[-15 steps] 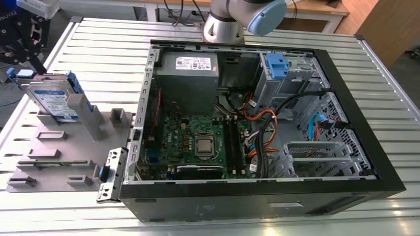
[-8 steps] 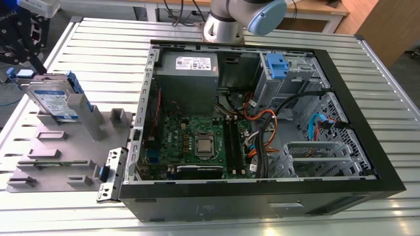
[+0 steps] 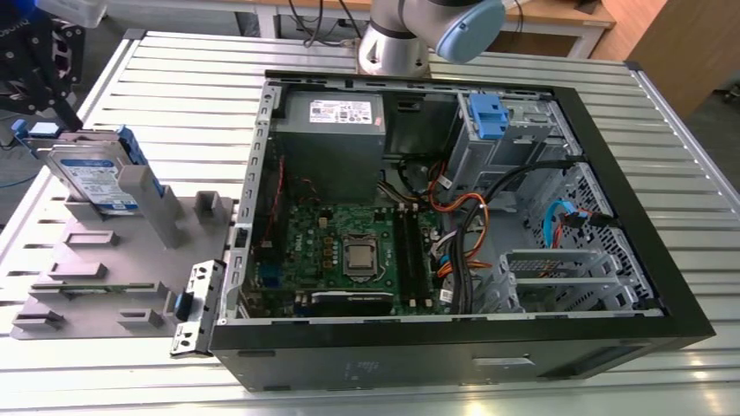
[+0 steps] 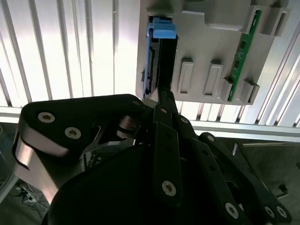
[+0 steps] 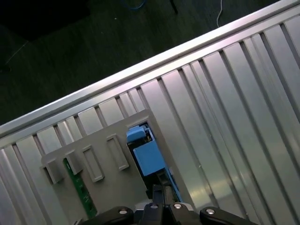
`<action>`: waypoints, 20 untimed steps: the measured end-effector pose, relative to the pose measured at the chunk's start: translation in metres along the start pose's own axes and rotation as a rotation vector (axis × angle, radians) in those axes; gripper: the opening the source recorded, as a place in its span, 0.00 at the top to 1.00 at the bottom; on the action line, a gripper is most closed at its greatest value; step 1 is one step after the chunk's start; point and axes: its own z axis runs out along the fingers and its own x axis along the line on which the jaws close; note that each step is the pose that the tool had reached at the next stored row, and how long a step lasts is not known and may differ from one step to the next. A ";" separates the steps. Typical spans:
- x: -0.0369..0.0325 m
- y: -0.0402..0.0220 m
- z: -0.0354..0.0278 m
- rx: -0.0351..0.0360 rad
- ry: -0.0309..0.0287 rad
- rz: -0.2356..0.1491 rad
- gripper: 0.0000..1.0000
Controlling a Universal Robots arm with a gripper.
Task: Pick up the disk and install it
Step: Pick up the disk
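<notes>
Step 1, the pick-up. The disk (image 3: 95, 178) stands on edge in a grey holder (image 3: 104, 299), at 9 o'clock from the computer case (image 3: 463, 355). The pincer (image 5: 161, 191) hangs close by it; it is shut. Grabbing needs a straight line-up.

You see an open black metal computer case (image 3: 463, 364) lying on its side on the slatted aluminium table (image 3: 185, 95). Inside it a green motherboard (image 3: 347, 251) lies flat. A grey power-supply box with a white sticker (image 3: 332, 130) sits beside it, and a blue plastic bracket (image 3: 488, 117) sits in the drive bay. At the exterior view's left, just beside the case, a grey plastic holder tray (image 3: 127, 277) rests on the table. In both wrist views you find a narrow green circuit strip (image 4: 243, 47) (image 5: 77, 185) in its slots.
</notes>
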 end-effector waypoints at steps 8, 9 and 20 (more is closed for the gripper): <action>0.0000 0.0000 0.0007 -0.0016 0.0003 -0.142 0.89; 0.0000 0.0000 0.0008 -0.0016 0.0006 -0.159 0.89; 0.0000 0.0000 0.0016 -0.0027 0.0031 -0.315 0.89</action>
